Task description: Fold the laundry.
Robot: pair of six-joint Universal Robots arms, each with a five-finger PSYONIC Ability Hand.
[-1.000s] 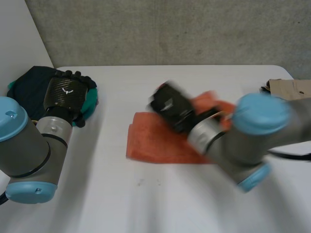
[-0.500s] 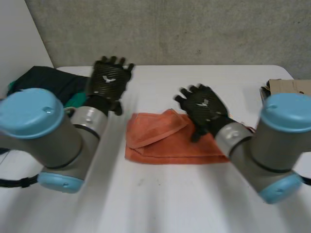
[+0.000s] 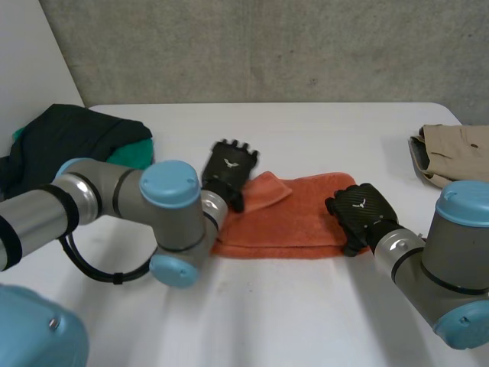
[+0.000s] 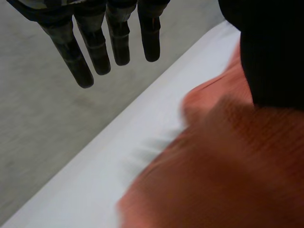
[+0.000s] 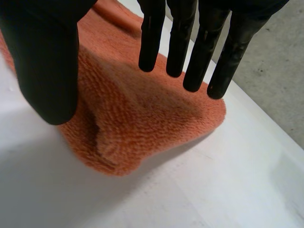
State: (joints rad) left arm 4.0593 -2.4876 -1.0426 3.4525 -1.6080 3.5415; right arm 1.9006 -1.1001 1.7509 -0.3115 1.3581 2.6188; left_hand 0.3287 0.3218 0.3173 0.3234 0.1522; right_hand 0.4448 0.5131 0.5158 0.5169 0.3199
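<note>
An orange towel (image 3: 294,222) lies folded in the middle of the white table (image 3: 306,321), with a loose flap raised near its left end. My left hand (image 3: 228,170) hovers over that left end, fingers straight and apart from the thumb; in the left wrist view the left hand (image 4: 97,47) has the towel (image 4: 228,166) under its palm. My right hand (image 3: 359,210) is at the towel's right end. Seen from the right wrist, the right hand (image 5: 178,42) stands open just above the towel (image 5: 142,123), thumb and fingers straight, nothing pinched.
A dark green and black heap of clothes (image 3: 69,138) sits at the table's far left. A beige garment (image 3: 454,153) lies at the right edge. A grey wall runs behind the table.
My left arm swung from the dark heap across to the towel's left end. My right hand drew back from the towel's middle to its right end. The towel lies about as wide as before.
</note>
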